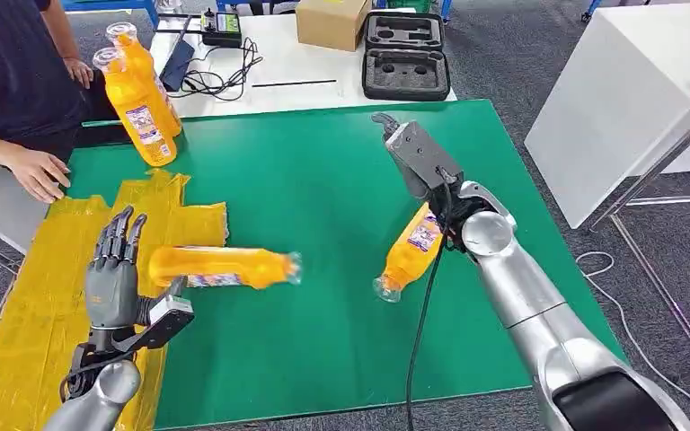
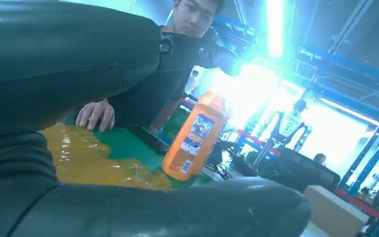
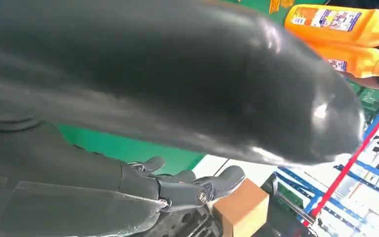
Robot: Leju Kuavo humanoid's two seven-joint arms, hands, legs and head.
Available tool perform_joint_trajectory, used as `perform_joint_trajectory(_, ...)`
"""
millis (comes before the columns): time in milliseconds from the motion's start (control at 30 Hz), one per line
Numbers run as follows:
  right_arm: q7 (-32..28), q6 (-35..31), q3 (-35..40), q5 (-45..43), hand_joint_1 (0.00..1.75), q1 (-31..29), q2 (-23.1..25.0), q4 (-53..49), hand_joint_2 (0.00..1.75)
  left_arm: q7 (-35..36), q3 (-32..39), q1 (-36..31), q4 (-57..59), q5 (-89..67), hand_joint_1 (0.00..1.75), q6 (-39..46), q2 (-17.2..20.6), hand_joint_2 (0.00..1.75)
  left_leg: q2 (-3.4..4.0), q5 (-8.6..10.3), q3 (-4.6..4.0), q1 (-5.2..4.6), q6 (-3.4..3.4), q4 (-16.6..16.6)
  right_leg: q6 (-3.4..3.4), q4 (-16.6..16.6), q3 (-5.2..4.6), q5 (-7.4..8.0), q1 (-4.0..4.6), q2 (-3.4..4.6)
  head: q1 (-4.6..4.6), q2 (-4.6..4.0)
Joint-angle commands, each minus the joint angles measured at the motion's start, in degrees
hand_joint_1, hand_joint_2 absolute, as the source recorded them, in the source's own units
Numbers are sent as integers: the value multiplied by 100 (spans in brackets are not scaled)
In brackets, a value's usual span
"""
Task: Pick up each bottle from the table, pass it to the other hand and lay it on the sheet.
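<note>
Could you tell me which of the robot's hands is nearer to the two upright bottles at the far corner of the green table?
Left. The left hand is below the upright bottles; the right hand is across the table.

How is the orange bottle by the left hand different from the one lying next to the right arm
The bottle by the left hand lies across the table, its base end over the edge of the yellow sheet and its cap pointing toward the right arm. The bottle by the right arm lies wholly on the green table, slanted, cap toward the robot, partly hidden behind the forearm. Both are orange, labelled, on their sides, and neither visibly gripped.
</note>
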Motion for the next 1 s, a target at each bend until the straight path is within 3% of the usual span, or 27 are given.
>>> perform_joint_trajectory(33, 40, 4, 123, -1, 0, -299, 6, 291, 0, 32, -30, -88, 3, -8, 0, 15, 22, 0, 5, -11, 11, 4, -8, 6, -11, 5, 9, -7, 4, 10, 0, 0)
perform_joint_trajectory(667, 69, 12, 98, -2, 0, -253, 3, 245, 0, 92, 3, -135, 112, -10, 0, -45, 39, 0, 4, -11, 10, 4, -8, 5, -11, 3, 8, -7, 4, 9, 0, 0)
perform_joint_trajectory(900, 189, -34, 84, 17, 0, 2, -98, -222, 0, 130, 61, -87, 2, 64, 0, -96, 99, 0, 11, -20, 18, 9, -12, 9, -17, 4, 16, -12, 8, 18, 0, 0)
perform_joint_trajectory(933, 241, -501, 197, 543, 0, 14, -350, -407, 0, -520, 781, -226, -513, 1087, 0, -1017, -513, 0, -1, -9, 6, 7, -8, 3, -10, -1, 8, -7, 7, 4, 0, 0)
perform_joint_trajectory(967, 257, -392, 145, 645, 0, -40, -727, -574, 0, -97, 1094, -523, -563, 3967, 0, -3843, -149, 0, -4, -12, 9, 8, -9, 5, -12, 0, 11, -10, 8, 2, 0, 0)
perform_joint_trajectory(1000, 264, -215, -23, 812, 0, -53, -879, -609, 0, 132, 1143, -711, -652, 5922, 0, -4066, -74, 0, -17, -3, -15, 13, -5, 11, -7, 1, -7, -4, 12, -14, 0, 0)
